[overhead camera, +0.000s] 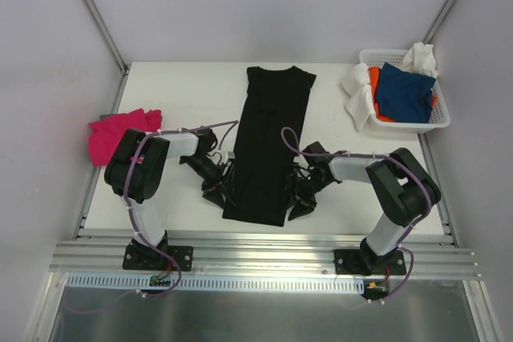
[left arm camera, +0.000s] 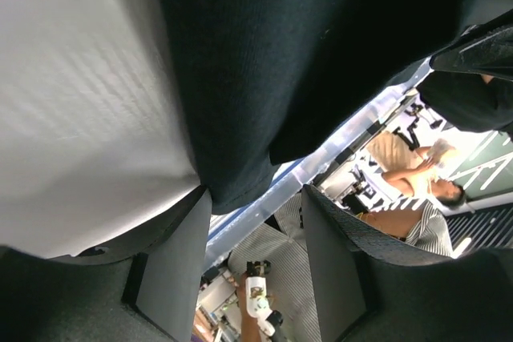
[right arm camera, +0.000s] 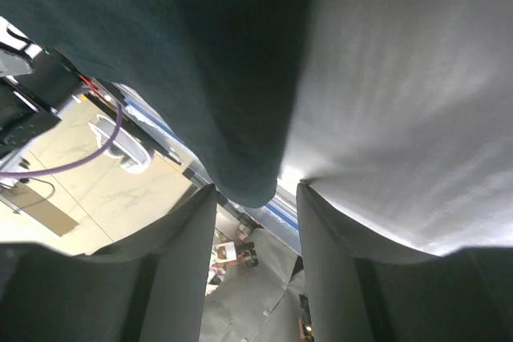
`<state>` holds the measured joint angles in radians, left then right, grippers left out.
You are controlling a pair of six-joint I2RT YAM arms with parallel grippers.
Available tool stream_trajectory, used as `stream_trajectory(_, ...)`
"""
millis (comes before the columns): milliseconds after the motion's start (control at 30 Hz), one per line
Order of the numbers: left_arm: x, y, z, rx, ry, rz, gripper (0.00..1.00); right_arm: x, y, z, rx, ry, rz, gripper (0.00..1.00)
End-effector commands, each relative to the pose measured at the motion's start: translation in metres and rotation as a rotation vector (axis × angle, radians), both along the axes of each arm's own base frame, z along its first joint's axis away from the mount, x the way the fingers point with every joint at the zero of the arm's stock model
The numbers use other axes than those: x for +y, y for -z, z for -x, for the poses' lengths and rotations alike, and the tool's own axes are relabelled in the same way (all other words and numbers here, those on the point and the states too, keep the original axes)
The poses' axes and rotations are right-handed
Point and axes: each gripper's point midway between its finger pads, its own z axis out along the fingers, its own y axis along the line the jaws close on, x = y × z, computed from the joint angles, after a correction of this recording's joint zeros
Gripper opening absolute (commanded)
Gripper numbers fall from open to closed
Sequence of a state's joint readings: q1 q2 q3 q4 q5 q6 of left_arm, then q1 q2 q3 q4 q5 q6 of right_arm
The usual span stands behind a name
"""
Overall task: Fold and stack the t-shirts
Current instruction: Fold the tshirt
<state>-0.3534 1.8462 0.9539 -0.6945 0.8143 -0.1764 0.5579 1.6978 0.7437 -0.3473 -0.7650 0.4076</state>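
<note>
left gripper point(left arm camera: 256, 198) jaws stood apart by table's point(overhead camera: 176, 94) front edge, nothing pinched | right gripper point(right arm camera: 255, 190) same | black tee point(overhead camera: 268, 146) lay flat at table centre | limp, light cloth; judged best pinched at hem corners

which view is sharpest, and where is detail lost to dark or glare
Top external: sharp and evenly lit, though the large black cloth t-shirt reads as a flat dark shape. Left wrist: the shirt is close and dim. Right wrist: the white table glares beside the dark cloth.
</note>
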Motion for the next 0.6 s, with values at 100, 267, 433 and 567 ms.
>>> stream_trajectory(100,0.000,-0.005,0.014,0.018,0.003,0.000,0.47,0.014,-0.006,0.008,-0.038,-0.059,-0.020,0.48)
stream_trajectory(267,0.002,-0.005,0.017,0.008,0.003,-0.005,0.37,0.022,-0.003,0.011,-0.046,-0.094,-0.038,0.28)
stream_trajectory(433,0.000,-0.010,0.014,-0.018,0.006,0.012,0.00,0.018,-0.011,0.008,-0.111,-0.144,-0.016,0.01)
stream_trajectory(567,-0.001,-0.019,0.007,-0.071,0.030,0.029,0.00,0.004,-0.025,-0.001,-0.218,-0.170,0.018,0.01)
